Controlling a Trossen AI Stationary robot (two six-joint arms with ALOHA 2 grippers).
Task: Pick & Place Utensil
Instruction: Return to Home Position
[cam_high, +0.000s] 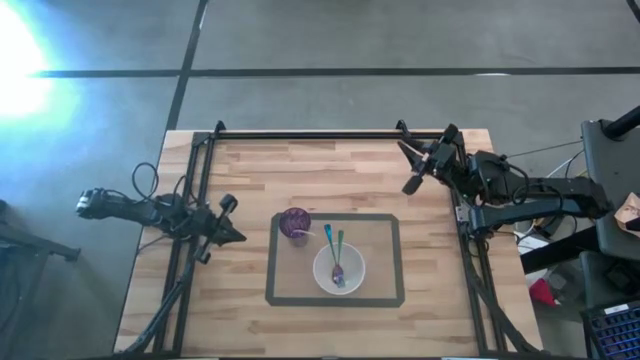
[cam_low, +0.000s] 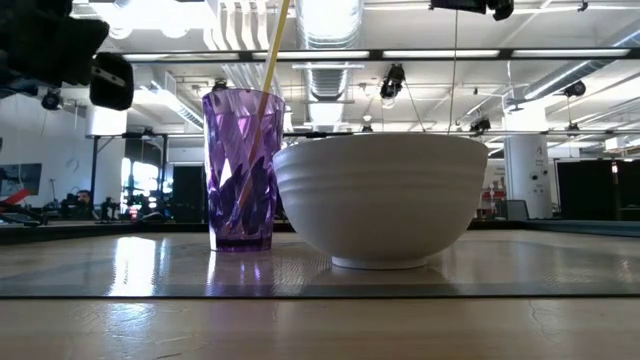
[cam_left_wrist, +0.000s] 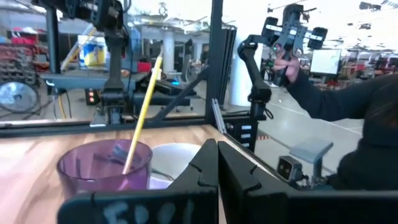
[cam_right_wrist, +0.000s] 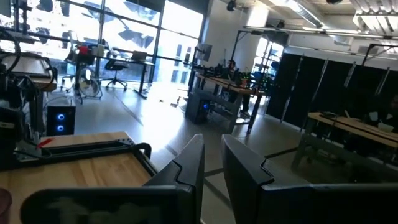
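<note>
Both sets of jaws hold nothing, the left gripper (cam_high: 236, 236) shut beside the purple cup (cam_high: 294, 224), the right gripper (cam_high: 410, 168) slightly parted near the tabletop (cam_high: 250, 170) far edge, while two utensils (cam_high: 335, 255) rest in the white bowl (cam_high: 339, 269).

The cup (cam_high: 295, 224) stands on the mat (cam_high: 384, 228), just left of and behind the bowl (cam_high: 352, 275). One utensil (cam_high: 300, 236) stands in the cup; two utensils (cam_high: 336, 255) lean in the bowl. The table (cam_high: 330, 165) carries all.
</note>
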